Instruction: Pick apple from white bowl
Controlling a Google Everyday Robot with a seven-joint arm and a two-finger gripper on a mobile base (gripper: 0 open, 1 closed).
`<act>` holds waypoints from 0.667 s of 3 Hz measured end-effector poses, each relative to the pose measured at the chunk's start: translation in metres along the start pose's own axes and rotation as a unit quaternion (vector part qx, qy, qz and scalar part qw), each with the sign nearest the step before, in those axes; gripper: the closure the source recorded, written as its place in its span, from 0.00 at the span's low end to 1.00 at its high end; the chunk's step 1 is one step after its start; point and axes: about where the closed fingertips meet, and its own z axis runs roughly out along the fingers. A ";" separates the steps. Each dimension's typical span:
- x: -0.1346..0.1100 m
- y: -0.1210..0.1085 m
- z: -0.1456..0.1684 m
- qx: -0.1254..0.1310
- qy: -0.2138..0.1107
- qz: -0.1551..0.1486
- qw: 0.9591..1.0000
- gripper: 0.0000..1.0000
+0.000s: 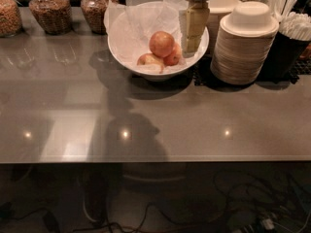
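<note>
- Jars (48, 11) stand at the counter's far left, well apart from the work.
- The white bowl (121, 42) sits at the back, near the centre, and is lined with crinkled paper.
- The apple (162, 43) rests on top in the bowl, above a paler apple (149, 60) and touching a smaller red one (171, 58).
- The gripper (192, 45) hangs over the bowl's right side. Whether it is open or closed cannot be told from this view.
- The step in hand looks like the approach. It would go best by shifting left until centred over the apple, then descending straight, clear of the paper and rim, and closing on the apple's widest part without nudging its neighbours.
- The apple lies just left of the gripper, near but apart from it, not yet within its grasp.
- A stack of bowls (243, 52) stands close on the right and is best avoided.
</note>
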 end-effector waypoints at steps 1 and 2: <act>0.012 -0.004 0.017 0.013 0.015 -0.016 1.000 0.00; 0.023 -0.011 0.035 0.025 0.023 -0.033 0.999 0.00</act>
